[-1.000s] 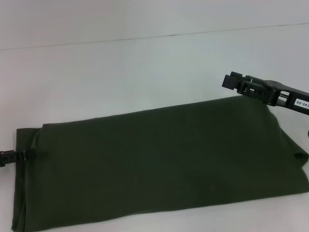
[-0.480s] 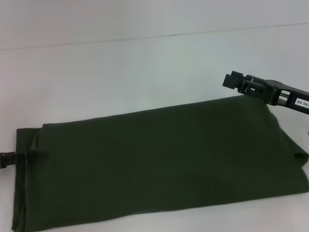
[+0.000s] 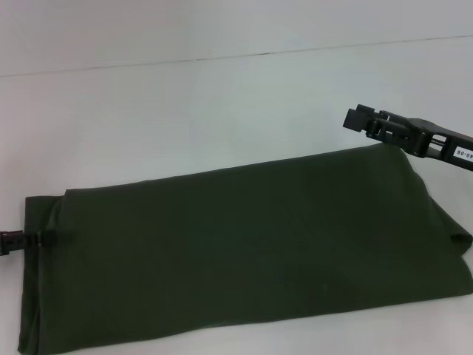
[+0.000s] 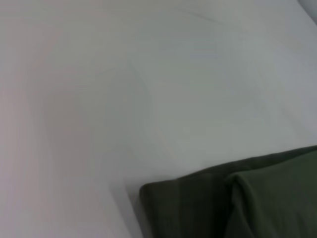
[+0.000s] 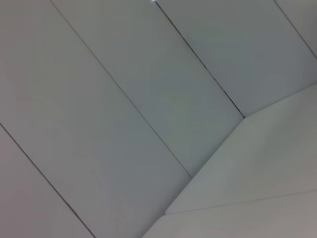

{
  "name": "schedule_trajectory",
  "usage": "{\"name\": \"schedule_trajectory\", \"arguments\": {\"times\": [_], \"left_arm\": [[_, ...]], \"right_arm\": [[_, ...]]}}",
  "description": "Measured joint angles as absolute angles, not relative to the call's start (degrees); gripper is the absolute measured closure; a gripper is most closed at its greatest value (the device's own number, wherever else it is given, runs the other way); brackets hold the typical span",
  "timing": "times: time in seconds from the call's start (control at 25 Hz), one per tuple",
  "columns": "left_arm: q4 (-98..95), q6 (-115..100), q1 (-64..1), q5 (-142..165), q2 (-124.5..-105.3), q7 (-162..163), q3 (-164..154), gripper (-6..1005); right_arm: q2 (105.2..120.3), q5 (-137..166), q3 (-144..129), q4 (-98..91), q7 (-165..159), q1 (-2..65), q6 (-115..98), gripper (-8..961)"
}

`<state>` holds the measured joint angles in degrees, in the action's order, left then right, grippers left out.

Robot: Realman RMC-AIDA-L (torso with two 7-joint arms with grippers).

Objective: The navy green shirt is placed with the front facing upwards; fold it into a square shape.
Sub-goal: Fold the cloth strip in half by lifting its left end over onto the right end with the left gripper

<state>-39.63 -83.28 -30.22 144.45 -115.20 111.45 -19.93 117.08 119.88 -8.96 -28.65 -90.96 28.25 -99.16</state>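
The shirt [image 3: 244, 251] is folded into a long band on the worktop [image 3: 185, 111], left end effector [image 3: 37, 239] open at its edge, right end effector [image 3: 369, 122] open above the far corner.

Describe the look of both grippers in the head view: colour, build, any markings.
Both are black. The right gripper is blocky and angular, built from stacked plates with notched edges, and its body carries a small white label with dark digits, cut off by the frame edge. The left gripper shows only as a slim black segmented piece. No cables or sleeves are visible.
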Motion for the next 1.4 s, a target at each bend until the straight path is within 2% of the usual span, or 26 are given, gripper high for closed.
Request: {"name": "schedule_trajectory", "arguments": {"times": [1.4], "left_arm": [[-39.76, -87.2, -31.95, 145.21, -115.12, 111.33, -20.8, 124]], "right_arm": [[116.99, 119.88, -8.96, -28.59, -91.05, 28.52, -98.8, 174]]}}
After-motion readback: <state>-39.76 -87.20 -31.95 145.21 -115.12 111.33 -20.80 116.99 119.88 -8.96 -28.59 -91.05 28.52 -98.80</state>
